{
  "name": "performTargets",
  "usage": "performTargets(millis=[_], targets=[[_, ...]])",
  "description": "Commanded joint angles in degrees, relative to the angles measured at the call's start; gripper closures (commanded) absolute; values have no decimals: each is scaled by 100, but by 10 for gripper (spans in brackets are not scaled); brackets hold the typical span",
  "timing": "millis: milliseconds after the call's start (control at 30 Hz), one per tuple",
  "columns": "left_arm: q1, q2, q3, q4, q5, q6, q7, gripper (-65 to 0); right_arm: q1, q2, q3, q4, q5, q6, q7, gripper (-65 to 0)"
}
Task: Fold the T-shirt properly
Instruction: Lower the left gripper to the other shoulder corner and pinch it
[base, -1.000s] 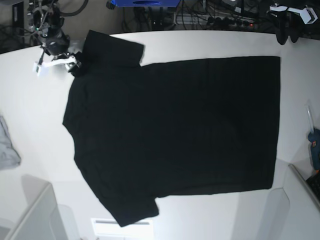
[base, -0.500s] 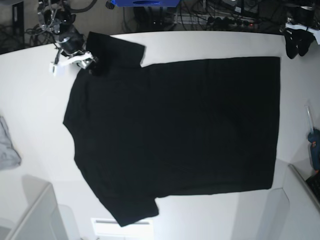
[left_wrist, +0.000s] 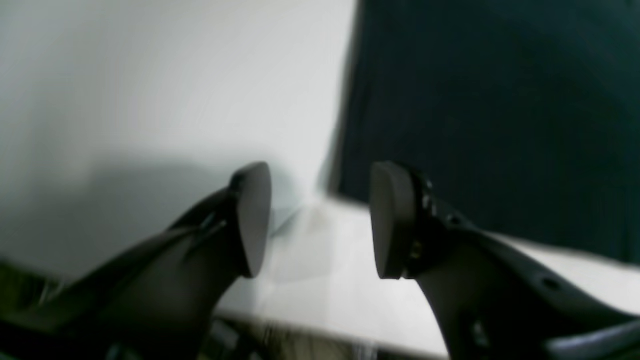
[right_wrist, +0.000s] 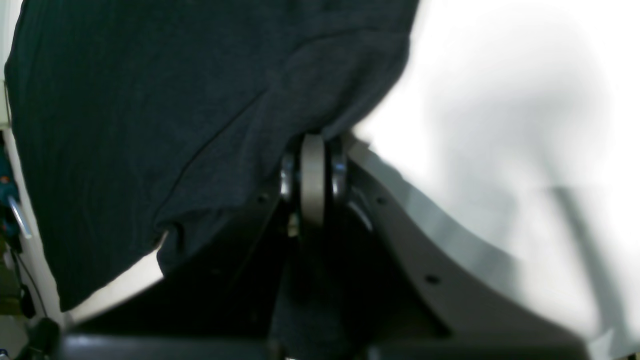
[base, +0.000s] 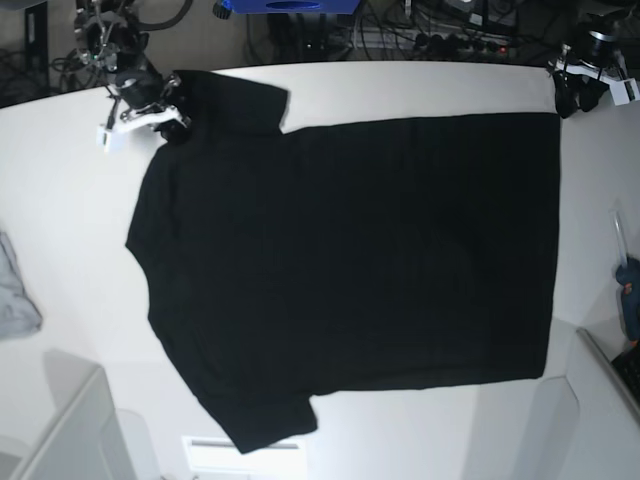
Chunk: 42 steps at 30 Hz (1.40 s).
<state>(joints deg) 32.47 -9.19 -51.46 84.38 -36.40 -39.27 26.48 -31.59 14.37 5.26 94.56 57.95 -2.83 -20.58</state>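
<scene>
left wrist: left gripper (left_wrist: 320, 220) jaws apart, nothing between, T-shirt (left_wrist: 500, 110) corner just beyond | right wrist: right gripper (right_wrist: 312, 165) clenched on T-shirt sleeve edge | base: T-shirt spread flat on white table (base: 420, 90)

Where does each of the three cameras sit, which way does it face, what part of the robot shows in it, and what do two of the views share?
Base: overhead, looking down on the white table and the spread T-shirt; both arms show at the far corners.
Left wrist: on the left arm, looking past the open left gripper at the table and the shirt's corner.
Right wrist: on the right arm, looking along the right gripper, shut on the shirt's sleeve edge.
Shared: the T-shirt appears in all three views; the right gripper appears in base and right wrist.
</scene>
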Motion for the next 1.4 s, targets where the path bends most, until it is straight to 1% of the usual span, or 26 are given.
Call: performTargets(millis=[0, 67, 200, 333, 567, 700, 733, 900, 967, 1067, 1100, 1133, 1200, 1367], targets=[[-51, -79, -54, 94, -144, -73, -15, -313, -36, 44, 6, -54, -112, -108, -180, 0], [-157, -79, -54, 94, -144, -73, 214, -313, -27, 44, -3, -81, -112, -108, -180, 0], [-341, -61, -10, 94, -144, -73, 372, -313, -36, 44, -11, -72, -112, -108, -180, 0], [-500, -61, -10, -126, -136, -73, 671, -313, -36, 44, 6, -63, -112, -108, -180, 0], [-640, -61, -1, -565, -136, -73, 680, -311, -36, 53, -3, -54, -112, -108, -180, 0], [-640, -61, 87, -583, -136, -73, 680, -308, -19, 53, -11, -54, -112, -108, -180, 0], [-640, -61, 210, -592, -136, -73, 671, -296, -10, 53, -11, -54, -112, -108, -180, 0], [-693, -61, 482, -592, -136, -73, 671, -166, -10, 53, -11, -54, -112, -108, -180, 0], [-746, -61, 465, -627, -136, -73, 680, -135, -19, 53, -3, -54, -112, -108, -180, 0], [-781, -61, 447, -724, -136, -73, 680, -112, -27, 53, 24, -54, -112, -108, -180, 0], [-781, -70, 447, -750, -136, -73, 680, -95, -27, 53, 33, -54, -112, -108, -180, 0], [-790, -70, 465, -759, -136, -73, 680, -71, -27, 53, 33, -54, -112, -108, -180, 0], [-790, -70, 482, -750, -136, -73, 680, 0, -27, 53, 33, -54, -112, -108, -171, 0], [-746, -88, 482, -671, -136, -73, 680, 0, -36, 62, 33, 7, -112, -108, -153, 0]])
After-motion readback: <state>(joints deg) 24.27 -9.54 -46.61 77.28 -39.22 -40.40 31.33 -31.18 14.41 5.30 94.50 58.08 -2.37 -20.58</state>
